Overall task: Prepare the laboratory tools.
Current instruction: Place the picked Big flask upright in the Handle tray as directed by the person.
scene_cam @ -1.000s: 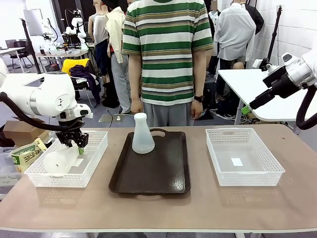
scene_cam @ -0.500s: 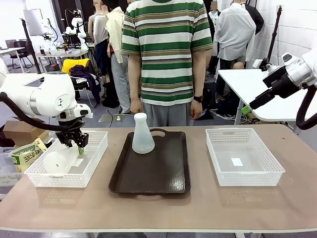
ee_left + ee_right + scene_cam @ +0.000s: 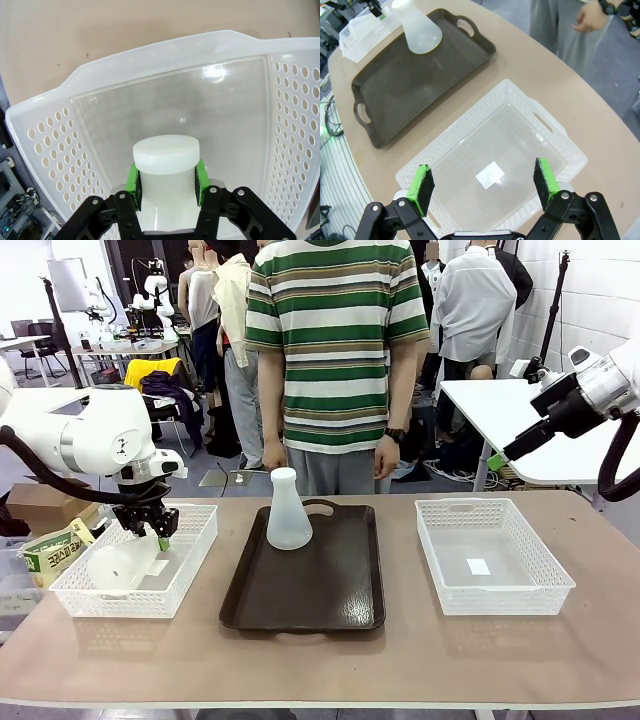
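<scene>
One frosted-white flask (image 3: 288, 512) stands upright at the back of the dark brown tray (image 3: 330, 600); the right wrist view has this flask (image 3: 420, 31) on the tray (image 3: 410, 80) too. A second flask (image 3: 113, 566) lies tilted inside the left white basket (image 3: 195, 555). My left gripper (image 3: 160, 537) is shut on its neck. In the left wrist view the green pads (image 3: 133, 181) of that gripper (image 3: 166, 181) clamp the neck of the flask (image 3: 166, 157) on both sides. My right gripper (image 3: 494, 461) hangs high at the right. Its jaws (image 3: 482, 185) stand open above the right basket.
The right white basket (image 3: 545, 585) holds only a small white label (image 3: 490, 175). A person in a striped shirt (image 3: 335, 350) stands at the far edge, hands hanging down. A green-printed box (image 3: 50, 550) sits off the table's left side. Bare tabletop (image 3: 320, 665) lies in front.
</scene>
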Motion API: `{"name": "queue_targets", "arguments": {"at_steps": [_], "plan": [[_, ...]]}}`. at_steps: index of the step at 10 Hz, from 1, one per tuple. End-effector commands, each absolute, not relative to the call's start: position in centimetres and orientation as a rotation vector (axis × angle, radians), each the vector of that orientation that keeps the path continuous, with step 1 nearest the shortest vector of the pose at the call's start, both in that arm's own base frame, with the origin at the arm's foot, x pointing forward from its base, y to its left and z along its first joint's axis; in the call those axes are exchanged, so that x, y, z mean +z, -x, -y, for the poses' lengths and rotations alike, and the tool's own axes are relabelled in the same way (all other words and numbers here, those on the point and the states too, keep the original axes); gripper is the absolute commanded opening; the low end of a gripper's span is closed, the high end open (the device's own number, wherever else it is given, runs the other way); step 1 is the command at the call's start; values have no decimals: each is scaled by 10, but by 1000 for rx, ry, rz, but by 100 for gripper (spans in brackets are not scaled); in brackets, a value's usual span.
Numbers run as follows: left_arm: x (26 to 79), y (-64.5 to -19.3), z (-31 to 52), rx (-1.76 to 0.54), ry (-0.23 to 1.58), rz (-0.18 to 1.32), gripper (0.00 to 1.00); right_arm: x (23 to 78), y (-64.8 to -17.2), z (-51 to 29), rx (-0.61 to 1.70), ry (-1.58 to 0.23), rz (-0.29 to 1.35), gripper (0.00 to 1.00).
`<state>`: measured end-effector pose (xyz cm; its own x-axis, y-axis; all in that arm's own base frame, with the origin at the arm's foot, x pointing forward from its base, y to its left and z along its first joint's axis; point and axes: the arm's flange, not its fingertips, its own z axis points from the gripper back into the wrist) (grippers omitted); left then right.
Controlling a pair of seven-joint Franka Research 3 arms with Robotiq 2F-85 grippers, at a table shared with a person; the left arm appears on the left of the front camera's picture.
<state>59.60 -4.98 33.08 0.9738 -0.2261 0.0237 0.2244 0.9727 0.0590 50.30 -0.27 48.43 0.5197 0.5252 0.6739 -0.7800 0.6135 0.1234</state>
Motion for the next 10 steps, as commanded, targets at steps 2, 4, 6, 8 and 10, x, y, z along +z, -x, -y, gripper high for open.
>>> {"name": "queue_targets", "arguments": {"at_steps": [2,4,6,8,10], "plan": [[331,-597,49,-225,-58,30,0,485,-503,1,814,-428,632,100],[331,-597,49,-225,-58,30,0,485,-503,1,814,-428,632,100],[331,-597,49,-225,-58,30,0,485,-503,1,814,-428,632,100],[331,-597,49,-225,-58,30,0,485,-503,1,814,-428,632,100],[331,-597,49,-225,-58,30,0,485,-503,1,814,-428,632,100]]}}
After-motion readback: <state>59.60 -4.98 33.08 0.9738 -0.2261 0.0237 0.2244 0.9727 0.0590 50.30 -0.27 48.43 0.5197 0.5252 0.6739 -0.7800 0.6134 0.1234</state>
